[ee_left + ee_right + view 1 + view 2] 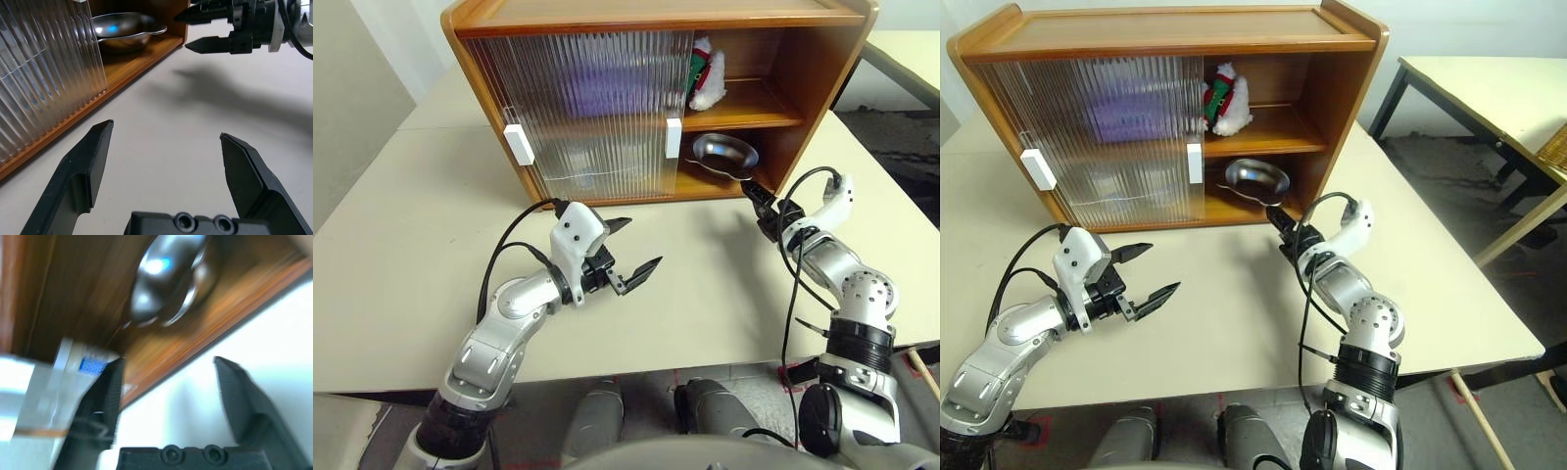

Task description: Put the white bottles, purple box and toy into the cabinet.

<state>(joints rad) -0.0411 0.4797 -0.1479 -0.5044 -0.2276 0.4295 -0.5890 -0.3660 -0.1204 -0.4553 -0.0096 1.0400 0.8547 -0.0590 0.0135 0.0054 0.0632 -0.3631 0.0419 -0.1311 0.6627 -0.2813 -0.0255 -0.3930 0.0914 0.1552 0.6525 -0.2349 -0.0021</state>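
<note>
Cabinet (1332,88) holding toy (1225,98) above steel bowl (1257,178), both grippers' fingers spread, empty

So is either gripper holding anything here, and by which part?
Nothing is held. The left gripper and right gripper both show open, empty jaws above the table.

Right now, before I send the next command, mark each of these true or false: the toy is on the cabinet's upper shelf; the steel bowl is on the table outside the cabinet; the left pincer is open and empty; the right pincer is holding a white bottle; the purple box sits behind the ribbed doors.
1. The toy is on the cabinet's upper shelf: true.
2. The steel bowl is on the table: false, it sits on the cabinet's bottom board.
3. The left pincer is open and empty: true.
4. The right pincer holds a white bottle: false, it holds nothing.
5. The purple box sits behind the ribbed doors: true.
</note>
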